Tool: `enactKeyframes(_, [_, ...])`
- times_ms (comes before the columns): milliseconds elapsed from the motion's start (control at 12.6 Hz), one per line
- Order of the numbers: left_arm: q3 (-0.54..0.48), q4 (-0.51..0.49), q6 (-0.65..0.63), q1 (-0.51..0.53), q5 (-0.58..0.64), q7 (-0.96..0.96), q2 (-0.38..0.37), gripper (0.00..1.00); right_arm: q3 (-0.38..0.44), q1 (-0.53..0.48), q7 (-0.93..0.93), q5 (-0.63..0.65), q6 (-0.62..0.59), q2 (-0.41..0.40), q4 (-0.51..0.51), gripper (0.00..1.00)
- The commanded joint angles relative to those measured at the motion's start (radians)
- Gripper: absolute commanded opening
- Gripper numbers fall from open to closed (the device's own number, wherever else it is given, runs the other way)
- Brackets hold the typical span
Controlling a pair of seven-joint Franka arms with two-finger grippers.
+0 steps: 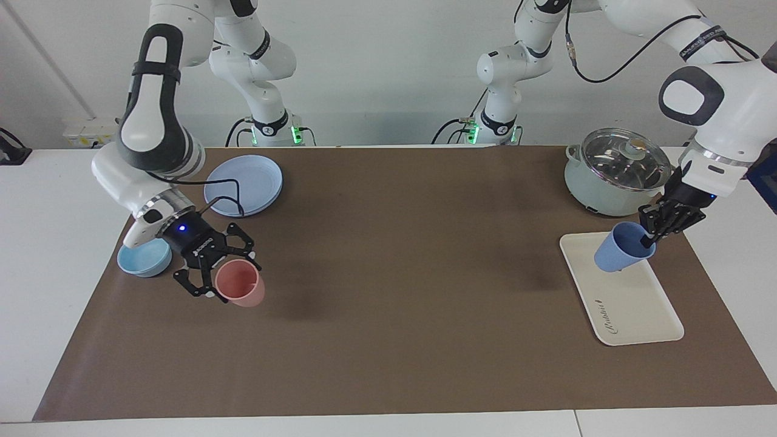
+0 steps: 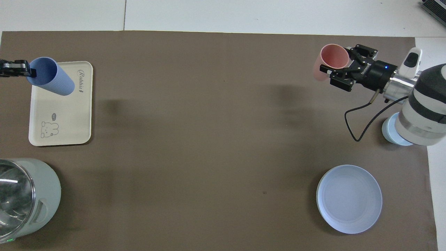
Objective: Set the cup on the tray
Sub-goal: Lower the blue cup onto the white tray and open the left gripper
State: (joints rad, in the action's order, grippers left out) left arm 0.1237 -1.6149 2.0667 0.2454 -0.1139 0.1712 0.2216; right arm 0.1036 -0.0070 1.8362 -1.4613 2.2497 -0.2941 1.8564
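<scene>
The periwinkle-blue cup [image 1: 618, 255] hangs tilted from my left gripper [image 1: 648, 235], which is shut on its rim with one finger inside. It is a little above the cream tray [image 1: 637, 309], over the end with the lettering. In the overhead view the cup [image 2: 52, 78] covers part of the tray [image 2: 66, 118], and only the tip of my left gripper [image 2: 19, 67] shows at the edge. My right gripper [image 1: 212, 270] is well above the mat beside the bowl. Its fingers are spread around a pink cup [image 1: 241, 284].
A pale green pot with a glass lid [image 1: 619, 176] stands next to the tray, nearer the robots. A round blue plate [image 1: 244, 185] and a light-blue bowl [image 1: 144, 254] lie toward the right arm's end. The brown mat [image 1: 394, 273] covers the table.
</scene>
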Motion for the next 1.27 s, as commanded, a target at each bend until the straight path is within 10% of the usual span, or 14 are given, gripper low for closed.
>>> enactKeyframes(0, [0.01, -0.065, 0.113, 0.052, 0.028, 0.024, 0.005, 0.0, -0.013, -0.086, 0.139, -0.069, -0.092, -0.078, -0.012, 0.0])
enactKeyframes(714, [0.011, -0.057, 0.323, 0.141, 0.017, 0.067, 0.194, 0.0, -0.013, -0.113, 0.394, -0.198, -0.136, -0.174, 0.033, 0.0])
enactKeyframes(952, [0.011, -0.056, 0.314, 0.141, 0.014, 0.062, 0.194, 0.0, -0.012, -0.113, 0.437, -0.198, -0.122, -0.163, 0.075, 0.63])
enactKeyframes(1032, [0.011, -0.053, 0.314, 0.14, 0.016, 0.059, 0.196, 0.18, -0.012, -0.116, 0.437, -0.198, -0.127, -0.162, 0.079, 1.0])
enactKeyframes(1111, [0.011, -0.045, 0.32, 0.138, 0.017, 0.057, 0.199, 0.63, -0.013, -0.119, 0.436, -0.198, -0.139, -0.162, 0.076, 1.0])
enactKeyframes(1190, [0.01, -0.028, 0.306, 0.138, 0.019, 0.054, 0.2, 0.77, -0.013, -0.122, 0.434, -0.198, -0.153, -0.158, 0.075, 1.0])
